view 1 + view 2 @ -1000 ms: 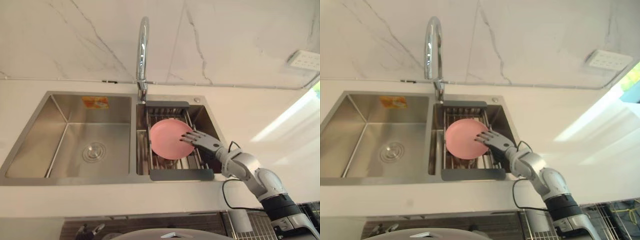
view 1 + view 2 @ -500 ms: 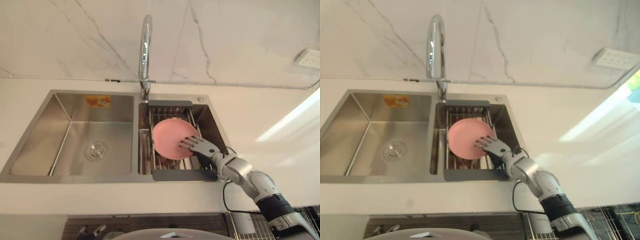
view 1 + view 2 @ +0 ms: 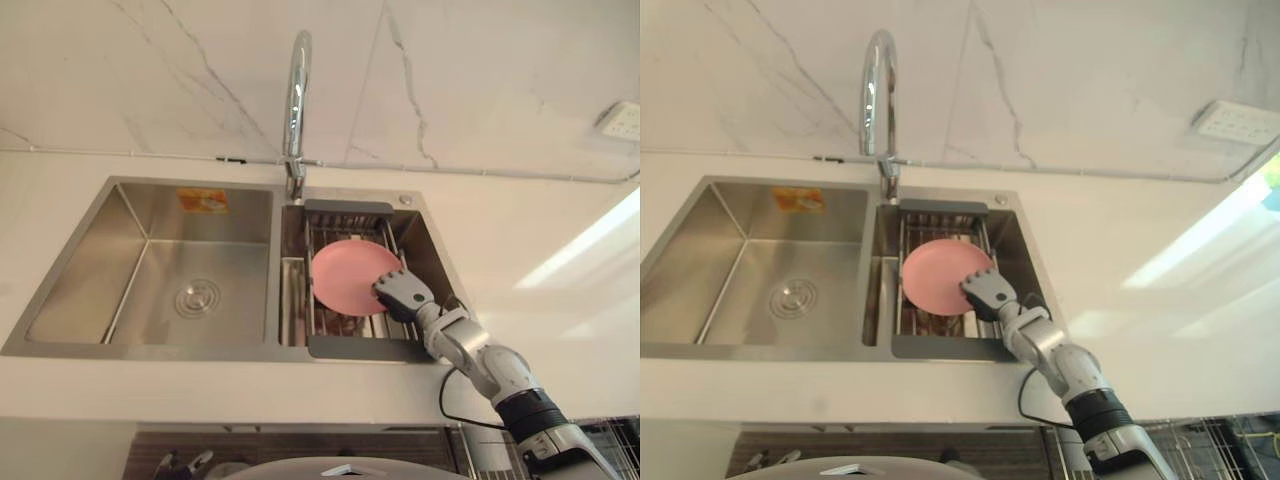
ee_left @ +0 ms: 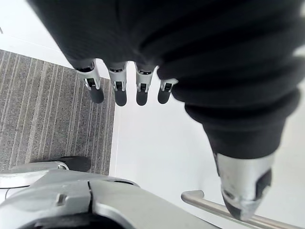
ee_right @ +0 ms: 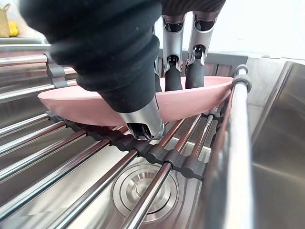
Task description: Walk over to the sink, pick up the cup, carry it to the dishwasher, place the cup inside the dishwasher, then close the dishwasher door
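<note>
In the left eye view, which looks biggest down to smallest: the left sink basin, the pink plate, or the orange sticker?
Largest to smallest:
1. left sink basin
2. pink plate
3. orange sticker
None look close in size.

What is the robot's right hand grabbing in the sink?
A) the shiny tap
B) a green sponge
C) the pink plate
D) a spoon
C: the right hand has its fingers curled over the rim of the pink plate and its thumb under it, and the plate lies on the rack in the sink's right basin.
</note>
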